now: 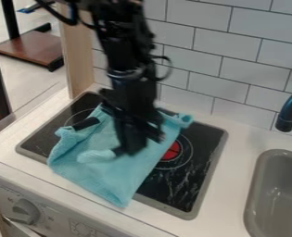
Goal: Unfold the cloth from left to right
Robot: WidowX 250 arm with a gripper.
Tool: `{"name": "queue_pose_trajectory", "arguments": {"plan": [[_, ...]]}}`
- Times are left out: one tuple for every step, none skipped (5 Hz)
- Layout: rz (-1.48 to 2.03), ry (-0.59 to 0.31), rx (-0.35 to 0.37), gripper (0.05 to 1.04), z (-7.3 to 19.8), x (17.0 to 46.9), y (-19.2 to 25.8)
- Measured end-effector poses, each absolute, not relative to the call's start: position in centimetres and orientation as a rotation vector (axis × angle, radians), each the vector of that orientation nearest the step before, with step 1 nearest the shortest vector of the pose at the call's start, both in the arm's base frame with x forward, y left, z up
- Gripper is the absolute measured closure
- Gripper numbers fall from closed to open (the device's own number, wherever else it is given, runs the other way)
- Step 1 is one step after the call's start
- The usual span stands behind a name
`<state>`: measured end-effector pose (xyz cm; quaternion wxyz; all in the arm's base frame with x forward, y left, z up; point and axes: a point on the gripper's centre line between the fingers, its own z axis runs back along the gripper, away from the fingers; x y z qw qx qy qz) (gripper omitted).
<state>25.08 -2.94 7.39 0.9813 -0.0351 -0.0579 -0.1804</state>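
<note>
From the camera view, my tool is over the cloth; whether it grips, I cannot tell. I should pinch one layer and draw it low toward 3 o'clock. The cloth, on the stovetop, lies lengthwise 1-to-7 o'clock, its lowest corner toward 6.
</note>
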Motion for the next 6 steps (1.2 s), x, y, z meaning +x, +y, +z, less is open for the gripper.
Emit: {"name": "queue_pose_trajectory", "arguments": {"plan": [[-0.392,-0.112,-0.084,1.019,6.9,25.0,-4.8],[-0.427,-0.089,-0.13,1.019,5.4,24.9,-7.4],[-0.474,-0.082,-0.153,1.019,4.2,25.0,-9.7],[-0.507,-0.061,-0.155,1.019,3.1,25.5,-11.0],[-0.527,-0.053,-0.161,1.019,2.4,25.8,-12.0],[-0.527,-0.055,-0.165,1.0,2.3,25.9,-12.1]]}}
